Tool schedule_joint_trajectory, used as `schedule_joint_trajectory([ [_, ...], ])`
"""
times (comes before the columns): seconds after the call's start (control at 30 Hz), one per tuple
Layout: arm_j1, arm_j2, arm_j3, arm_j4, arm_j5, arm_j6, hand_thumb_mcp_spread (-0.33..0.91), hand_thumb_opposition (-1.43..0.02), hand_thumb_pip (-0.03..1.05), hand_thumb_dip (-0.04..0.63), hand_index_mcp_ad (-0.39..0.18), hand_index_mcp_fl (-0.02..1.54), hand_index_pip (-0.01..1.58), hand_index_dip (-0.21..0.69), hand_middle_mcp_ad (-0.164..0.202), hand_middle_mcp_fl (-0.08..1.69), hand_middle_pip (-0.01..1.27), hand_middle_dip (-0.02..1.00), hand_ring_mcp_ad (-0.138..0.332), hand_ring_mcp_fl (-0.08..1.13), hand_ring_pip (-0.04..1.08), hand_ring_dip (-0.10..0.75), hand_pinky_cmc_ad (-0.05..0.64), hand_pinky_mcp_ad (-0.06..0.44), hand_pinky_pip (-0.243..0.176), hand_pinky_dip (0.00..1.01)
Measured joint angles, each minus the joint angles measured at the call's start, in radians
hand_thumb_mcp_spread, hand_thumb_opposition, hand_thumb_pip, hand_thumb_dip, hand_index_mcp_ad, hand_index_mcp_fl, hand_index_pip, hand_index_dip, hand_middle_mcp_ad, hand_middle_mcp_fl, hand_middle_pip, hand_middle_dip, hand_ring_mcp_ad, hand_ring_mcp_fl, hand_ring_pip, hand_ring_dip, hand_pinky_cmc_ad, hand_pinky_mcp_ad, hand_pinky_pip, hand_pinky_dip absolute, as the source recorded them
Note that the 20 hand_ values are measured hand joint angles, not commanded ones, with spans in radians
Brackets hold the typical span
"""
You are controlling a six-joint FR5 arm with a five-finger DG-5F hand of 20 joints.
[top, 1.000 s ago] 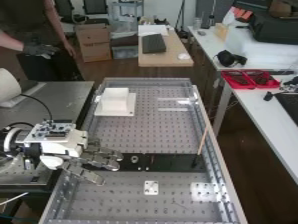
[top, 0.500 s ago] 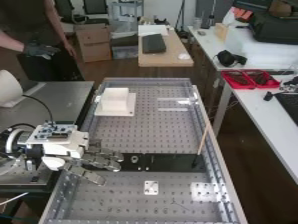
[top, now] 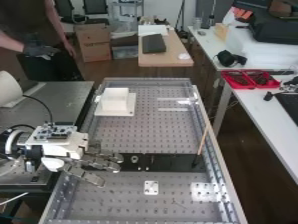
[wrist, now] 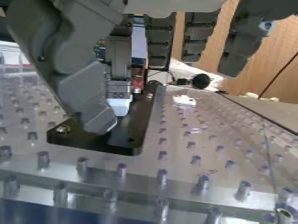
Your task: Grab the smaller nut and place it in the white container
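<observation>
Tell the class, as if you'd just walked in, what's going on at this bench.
A robot arm's hand, fingers open, is over one end of a dark strip. It doesn't seem to be gripping anything. A ring-shaped piece, probably a nut, lies on the strip, and the white container stands farther up.

White arm [top: 8, 89], dark grey hand [top: 101, 162], black cable [top: 44, 104]

Red tray [top: 250, 87] on white table [top: 247, 106]
</observation>
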Motion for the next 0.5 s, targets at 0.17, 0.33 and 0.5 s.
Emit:
schedule_joint_trajectory([
  [0.17, -0.001, 0.0, 0.0, 0.002, -0.003, -0.003, 0.4, -0.84, 0.81, 0.206, -0.15, 0.01, 1.56, 0.122, 0.049, 0.01, 0.13, 0.23, 0.127, 0.0, 0.09, 0.113, 0.333, 0.295, 0.003, 0.18],
  [0.33, 0.0, 0.0, -0.001, 0.007, -0.002, 0.001, 0.4, -0.84, 0.81, 0.218, -0.152, 0.01, 1.56, 0.122, 0.049, 0.01, 0.13, 0.23, 0.127, 0.0, 0.08, 0.113, 0.333, 0.291, 0.002, 0.18],
  [0.5, 0.001, -0.002, -0.001, 0.01, 0.0, 0.006, 0.4, -0.84, 0.81, 0.222, -0.152, 0.03, 1.56, 0.108, 0.051, 0.02, 0.13, 0.23, 0.133, 0.0, 0.09, 0.115, 0.333, 0.291, 0.017, 0.18],
])
